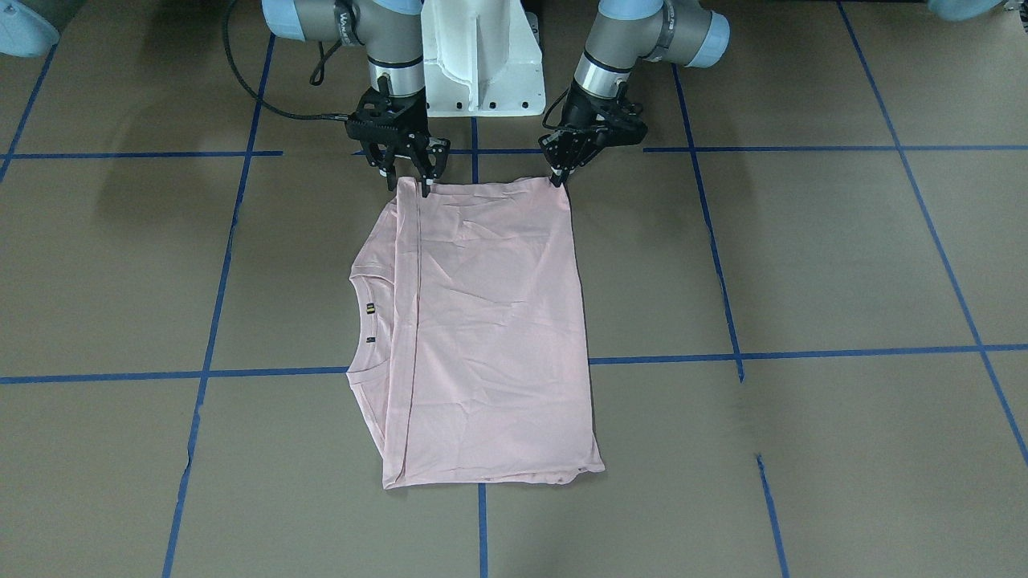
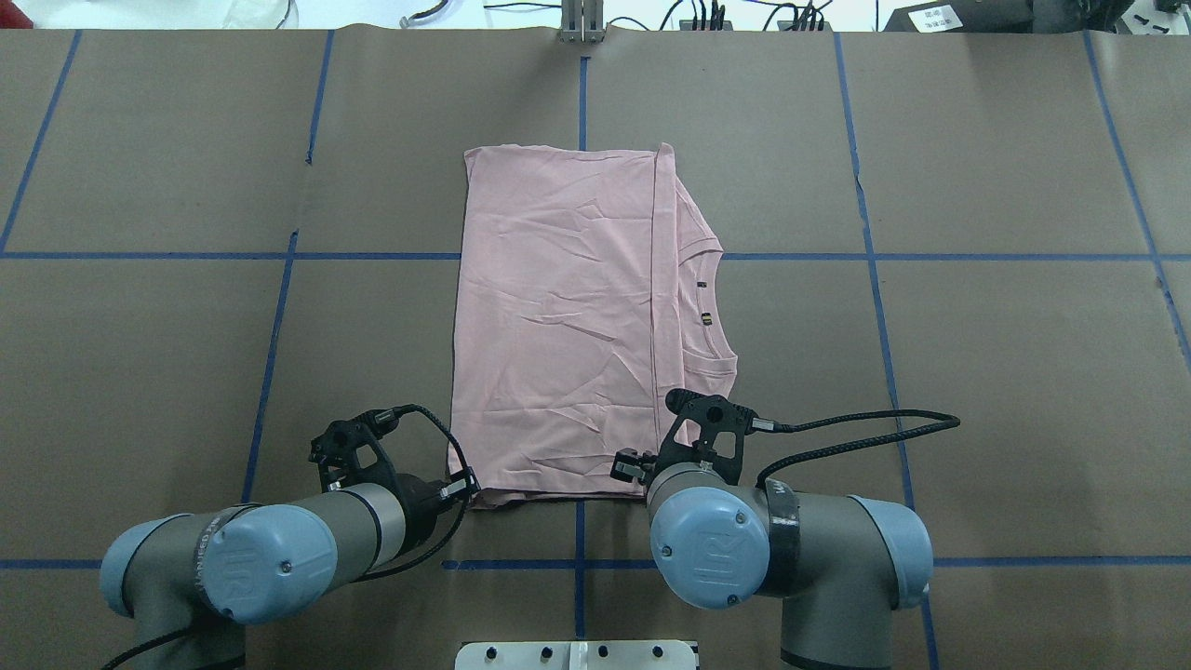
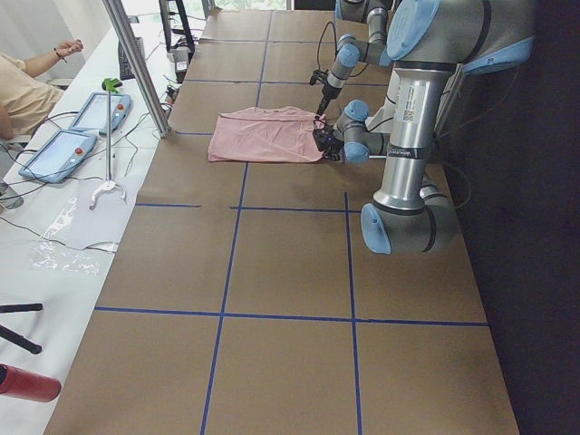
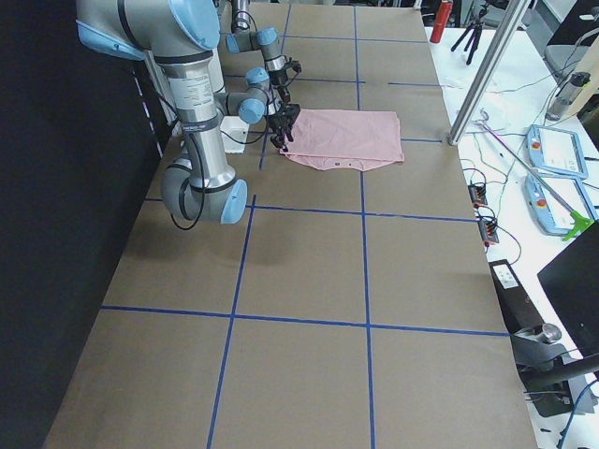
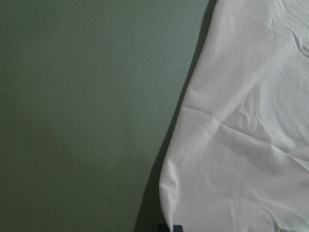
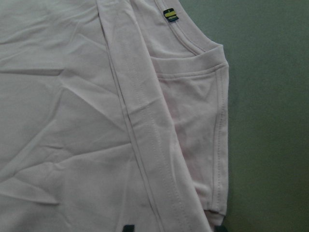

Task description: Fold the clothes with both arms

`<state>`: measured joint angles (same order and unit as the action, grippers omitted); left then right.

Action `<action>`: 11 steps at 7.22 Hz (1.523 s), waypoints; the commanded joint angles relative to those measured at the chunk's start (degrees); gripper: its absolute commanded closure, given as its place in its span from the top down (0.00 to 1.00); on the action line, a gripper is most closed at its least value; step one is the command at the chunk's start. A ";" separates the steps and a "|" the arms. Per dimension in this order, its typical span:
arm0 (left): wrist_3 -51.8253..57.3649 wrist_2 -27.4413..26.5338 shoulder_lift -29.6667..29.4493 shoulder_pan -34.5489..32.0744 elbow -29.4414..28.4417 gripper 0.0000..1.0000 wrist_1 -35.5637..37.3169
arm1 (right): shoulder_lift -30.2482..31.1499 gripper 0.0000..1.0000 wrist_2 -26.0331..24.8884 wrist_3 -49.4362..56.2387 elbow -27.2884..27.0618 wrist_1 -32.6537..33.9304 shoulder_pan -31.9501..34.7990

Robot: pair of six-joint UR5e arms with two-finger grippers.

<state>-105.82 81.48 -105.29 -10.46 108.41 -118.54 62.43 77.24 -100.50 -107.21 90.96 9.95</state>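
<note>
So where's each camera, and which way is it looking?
Front-facing: across the table, facing the robot; shows right arm, left arm, base.
Overhead: behind its shoulders, looking down; both arms.
Exterior left: table's left end; left arm nearest.
Exterior right: right end; right arm nearest.
Left wrist: over T-shirt edge; left gripper tip.
Right wrist: over its collar; right gripper tips.
All share the T-shirt.

Outward of left jaws: bare counter [image 2: 354, 372], open all the way out.
Outward of right jaws: bare counter, but the black cable [image 2: 865, 428] of the right arm [image 2: 744, 540] loops out to that side.
Between the jaws: near side edge of the T-shirt [image 1: 490, 321], lying flat; open air above it.
Ahead of both jaws: the flat T-shirt, then bare counter.
Behind the jaws: white pedestal base [image 1: 482, 64], flanked by both arms' wrists; tight.
</note>
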 commanded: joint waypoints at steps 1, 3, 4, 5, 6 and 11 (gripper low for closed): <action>0.00 -0.09 0.09 0.00 0.05 0.00 -0.02 | -1.34 0.61 0.10 0.65 1.39 2.36 -0.02; 0.00 -0.09 0.09 0.00 0.14 0.00 -0.02 | -1.43 0.61 0.10 0.74 1.47 2.73 -0.02; 0.00 -0.09 0.09 0.00 0.14 0.00 -0.02 | -1.43 0.59 0.10 0.74 1.65 2.73 -0.02; 0.00 -0.09 0.09 0.00 0.14 0.00 -0.02 | -1.43 0.57 0.01 0.66 1.65 2.73 -0.11; -0.09 -0.09 0.09 0.00 0.14 0.00 0.07 | -1.43 0.56 -0.08 0.66 1.65 2.64 -0.19; -0.09 -0.09 0.09 0.00 0.14 0.00 -0.02 | -1.70 0.40 -0.16 0.57 3.06 2.64 -0.46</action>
<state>-105.91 81.39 -105.18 -10.50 108.54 -118.56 60.87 77.09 -99.93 -104.21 93.61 9.51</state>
